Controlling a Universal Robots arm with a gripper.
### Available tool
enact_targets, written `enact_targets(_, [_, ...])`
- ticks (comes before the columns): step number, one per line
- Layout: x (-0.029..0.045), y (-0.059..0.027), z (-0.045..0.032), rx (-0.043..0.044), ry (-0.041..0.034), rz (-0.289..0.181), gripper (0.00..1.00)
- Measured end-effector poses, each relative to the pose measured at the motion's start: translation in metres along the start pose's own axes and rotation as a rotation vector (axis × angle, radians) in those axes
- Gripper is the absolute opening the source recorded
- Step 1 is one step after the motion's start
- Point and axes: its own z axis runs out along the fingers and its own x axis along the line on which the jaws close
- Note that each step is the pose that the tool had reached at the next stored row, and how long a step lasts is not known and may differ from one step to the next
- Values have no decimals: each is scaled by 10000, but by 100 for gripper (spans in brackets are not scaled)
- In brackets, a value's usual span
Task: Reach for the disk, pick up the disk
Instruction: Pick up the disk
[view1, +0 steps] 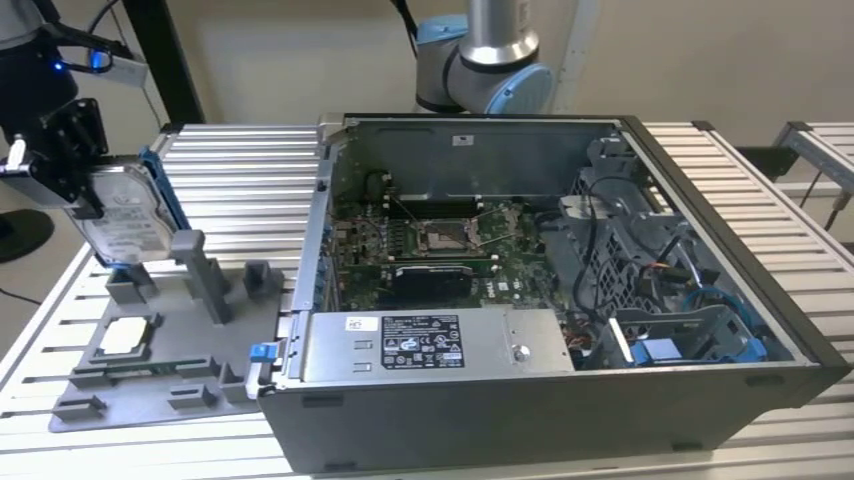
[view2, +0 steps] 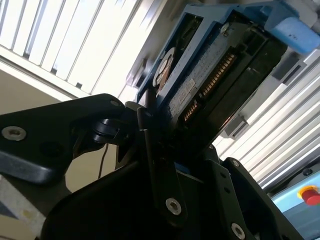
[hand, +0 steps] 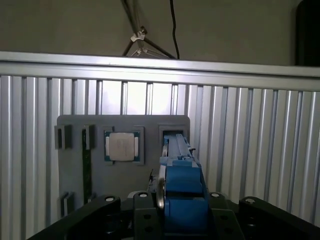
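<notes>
The disk (view1: 127, 215), a silver hard drive with a white label in a blue bracket, stands on edge at the exterior view's far left. My gripper (view1: 78, 185) is shut on its upper part, black fingers on both faces. Its lower edge hangs just over a slotted holder of the grey tray (view1: 160, 385). In the first wrist view the disk (hand: 182, 182) shows edge-on between the fingers (hand: 142, 210), above the tray's open slot (hand: 172, 134). The second wrist view shows the disk's (view2: 200, 85) connector side, with the gripper (view2: 167, 150) clamped on it.
An open computer case (view1: 561, 390) stands to the exterior view's right of the tray, with a long grey labelled box (view1: 427, 345) inside. A small square silver chip (hand: 123, 146) lies in the tray. The arm's base (view1: 481, 70) stands behind the case on the slatted metal table (view1: 240, 160).
</notes>
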Motion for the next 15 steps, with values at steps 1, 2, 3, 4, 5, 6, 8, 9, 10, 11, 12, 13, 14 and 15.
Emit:
enact_targets(1, [0,0,-12,0,0,0,0])
enact_targets(2, [0,0,-23,1,-1,0,0])
enact_targets(3, [0,0,-36,0,0,0,0])
enact_targets(4, [0,0,-48,1,0,0,0])
enact_targets(5, [0,1,-63,1,-1,0,0])
enact_targets(6, [-1,1,-76,1,0,0,0])
enact_targets(8, [-1,1,-103,-1,0,0,0])
enact_targets(9, [-1,1,-116,-1,0,0,0])
enact_targets(10, [-1,1,-127,0,0,0,0])
enact_targets(11, [-1,1,-140,1,0,0,0])
enact_targets(12, [-1,2,-153,0,0,0,0])
enact_targets(13, [-1,2,-164,1,0,0,0])
enact_targets(14, [-1,2,-178,0,0,0,0])
enact_targets(15, [-1,2,-190,1,0,0,0])
